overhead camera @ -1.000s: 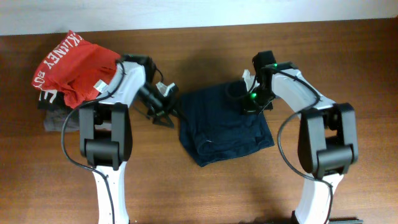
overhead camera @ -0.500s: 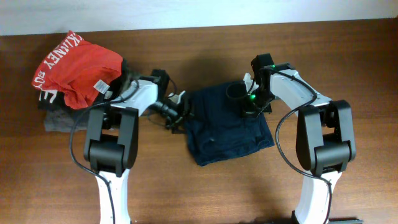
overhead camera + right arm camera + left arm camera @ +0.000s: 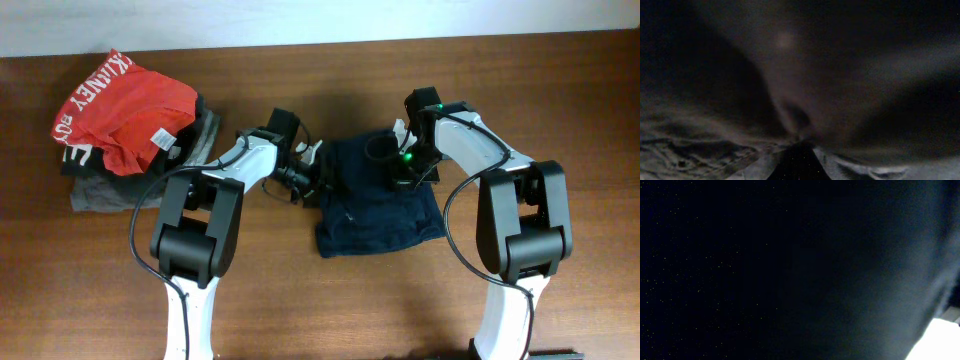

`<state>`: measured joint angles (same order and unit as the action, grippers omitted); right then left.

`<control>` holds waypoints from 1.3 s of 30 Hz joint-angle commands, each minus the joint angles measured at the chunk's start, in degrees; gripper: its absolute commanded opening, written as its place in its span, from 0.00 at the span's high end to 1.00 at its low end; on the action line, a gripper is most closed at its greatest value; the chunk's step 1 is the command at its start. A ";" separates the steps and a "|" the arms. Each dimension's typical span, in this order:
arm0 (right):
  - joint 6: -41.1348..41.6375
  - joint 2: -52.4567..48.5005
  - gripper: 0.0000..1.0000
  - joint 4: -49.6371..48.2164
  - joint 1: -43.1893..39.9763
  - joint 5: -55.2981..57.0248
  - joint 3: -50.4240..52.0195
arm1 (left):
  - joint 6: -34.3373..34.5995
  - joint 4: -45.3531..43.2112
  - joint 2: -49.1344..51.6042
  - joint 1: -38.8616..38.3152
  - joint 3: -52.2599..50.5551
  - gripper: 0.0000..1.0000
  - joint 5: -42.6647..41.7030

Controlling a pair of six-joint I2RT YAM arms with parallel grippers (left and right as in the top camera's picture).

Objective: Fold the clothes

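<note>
The clothes (image 3: 375,210), bunched at the centre of the table (image 3: 60,300), are pinched by the right gripper (image 3: 400,168); the left gripper (image 3: 312,182), its spread impossible to tell, is set at their left edge. A fold seems begun; a sure hold is needed next.

The tabletop (image 3: 560,90) was brown wood, smooth, with a dull sheen and faint grain. The clothes (image 3: 385,215) at its centre were soft navy cloth, matt and creased; close under my right wrist camera it showed rumpled, lustreless folds. At ten o'clock the red garment (image 3: 125,110) was matt cloth with flat white lettering, lying over a grey garment (image 3: 95,197) of dull cloth. My left arm (image 3: 185,320) and right arm (image 3: 510,310) wore smooth, faintly glossy white and black plastic shells, with thin black cables (image 3: 447,225).
</note>
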<state>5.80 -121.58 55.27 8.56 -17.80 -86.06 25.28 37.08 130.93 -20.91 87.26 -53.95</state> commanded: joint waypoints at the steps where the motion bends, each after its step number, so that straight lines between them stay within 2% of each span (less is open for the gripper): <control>1: 0.00 -0.74 0.96 0.66 0.44 -1.03 0.02 | 2.62 -3.50 2.75 -0.96 -0.76 0.68 3.78; 4: -0.59 -0.74 0.96 1.77 0.42 -1.05 0.02 | 3.39 -5.25 2.75 -0.96 -0.76 0.98 3.76; 5: -1.57 -0.70 0.96 2.51 0.42 -1.01 -0.04 | 3.32 -5.68 2.75 -0.94 -0.76 0.99 3.78; 9: -5.14 0.52 0.96 6.86 -0.37 -0.79 -1.01 | -1.09 -5.62 2.36 -0.35 -0.37 1.00 3.76; 16: -7.13 9.31 0.96 17.22 -4.46 -0.83 -6.56 | -15.02 1.01 -5.99 4.09 3.54 0.99 8.33; 22: -7.06 20.85 0.95 17.77 -6.34 -0.81 -10.78 | -19.10 0.33 -13.77 12.70 15.23 0.99 8.09; 24: -6.84 24.50 0.95 16.48 -6.34 -0.81 -11.28 | -20.76 0.00 -14.25 16.37 22.45 0.99 7.89; 28: -6.62 27.23 0.96 15.69 -6.34 -0.81 -11.28 | -20.00 -5.77 -14.23 22.21 29.11 1.00 8.46; 32: -5.53 27.41 0.96 16.65 -6.34 -0.83 -11.28 | -16.06 -9.99 -14.23 28.55 30.18 0.99 10.03; 37: -5.55 27.41 0.96 17.84 -6.34 -0.81 -11.26 | -11.28 -5.49 -14.16 36.30 30.16 1.00 15.23; 39: -5.55 27.41 0.96 17.90 -6.34 -0.81 -11.28 | -6.97 -2.05 -14.16 38.91 30.16 0.99 18.16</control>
<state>-0.01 -94.19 72.95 2.17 -18.26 -97.23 11.73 32.73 117.56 13.78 117.05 -40.86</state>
